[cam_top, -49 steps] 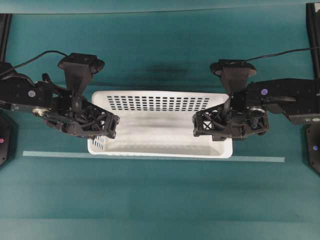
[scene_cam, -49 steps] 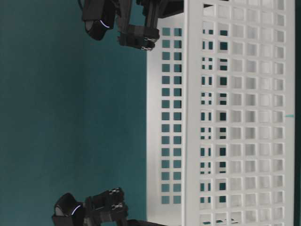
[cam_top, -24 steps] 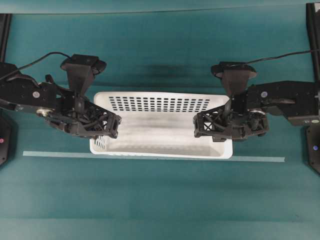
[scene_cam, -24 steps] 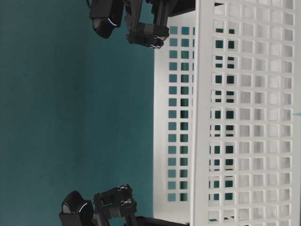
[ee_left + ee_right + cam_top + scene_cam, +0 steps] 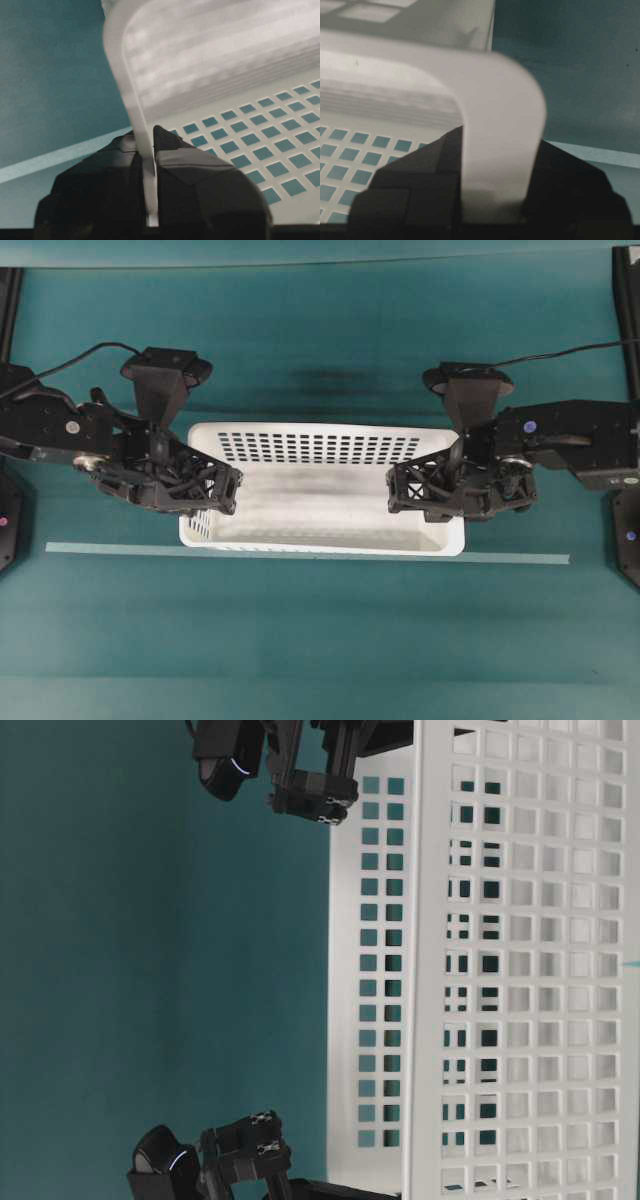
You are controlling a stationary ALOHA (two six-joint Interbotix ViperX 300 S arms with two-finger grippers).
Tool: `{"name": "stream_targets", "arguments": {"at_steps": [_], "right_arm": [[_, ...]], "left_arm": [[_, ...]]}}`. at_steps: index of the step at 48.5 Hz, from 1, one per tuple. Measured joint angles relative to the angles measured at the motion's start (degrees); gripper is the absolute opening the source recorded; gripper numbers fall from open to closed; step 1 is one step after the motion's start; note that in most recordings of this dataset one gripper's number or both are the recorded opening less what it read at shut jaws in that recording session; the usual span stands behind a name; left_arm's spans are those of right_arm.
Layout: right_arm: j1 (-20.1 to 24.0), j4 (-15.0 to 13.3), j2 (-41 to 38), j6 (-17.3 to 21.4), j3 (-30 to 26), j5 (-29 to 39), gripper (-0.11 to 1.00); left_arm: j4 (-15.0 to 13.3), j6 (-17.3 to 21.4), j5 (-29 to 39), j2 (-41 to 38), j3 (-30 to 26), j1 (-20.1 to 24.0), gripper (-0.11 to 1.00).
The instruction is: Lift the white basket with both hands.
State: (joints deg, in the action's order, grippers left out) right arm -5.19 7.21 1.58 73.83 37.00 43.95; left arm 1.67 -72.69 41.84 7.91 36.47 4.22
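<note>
Teal table (image 5: 320,640), pale tape strip (image 5: 120,549)

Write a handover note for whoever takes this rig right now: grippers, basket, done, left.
Left gripper: shut on the white basket, its left end rim pinched thin between the fingers.
Right gripper: shut on the wider right end rim.
Basket: between the arms, above the teal table, near the pale tape line.
Done: both rims gripped.
Left: set the basket down, then open both grippers.
</note>
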Motion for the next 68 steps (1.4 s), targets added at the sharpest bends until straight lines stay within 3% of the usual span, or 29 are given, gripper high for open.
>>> {"name": "stream_targets", "arguments": {"at_steps": [9,15,21,27,31,52,68], "right_arm": [[-0.35,1.23,0.00,-1.76,0.18,-0.44,0.20],[-0.88,1.93,0.00,-3.25,0.44,-1.14,0.24],[-0.70,1.76,-0.09,-7.38,0.44,-2.46,0.50],[-0.62,1.76,0.00,-7.82,0.53,-3.34,0.83],[-0.62,1.76,0.00,-7.82,0.53,-3.87,0.97],[-1.67,1.76,1.49,-7.47,0.79,-2.81,0.97],[-5.27,1.14,9.67,-7.56,-0.70,3.16,0.97]], "left_arm": [[0.00,0.00,-1.23,-0.09,0.18,0.00,0.00],[0.00,0.09,-1.67,0.00,0.44,0.00,0.12],[0.18,1.32,-2.81,-0.09,0.62,-0.26,0.42],[0.18,1.32,-3.08,-0.09,0.70,0.09,0.78],[0.18,1.49,-3.16,-0.09,0.70,0.00,0.95],[0.18,1.85,-2.99,0.70,0.53,0.09,0.94],[0.18,2.20,-0.26,9.40,-0.79,0.00,0.94]]}}
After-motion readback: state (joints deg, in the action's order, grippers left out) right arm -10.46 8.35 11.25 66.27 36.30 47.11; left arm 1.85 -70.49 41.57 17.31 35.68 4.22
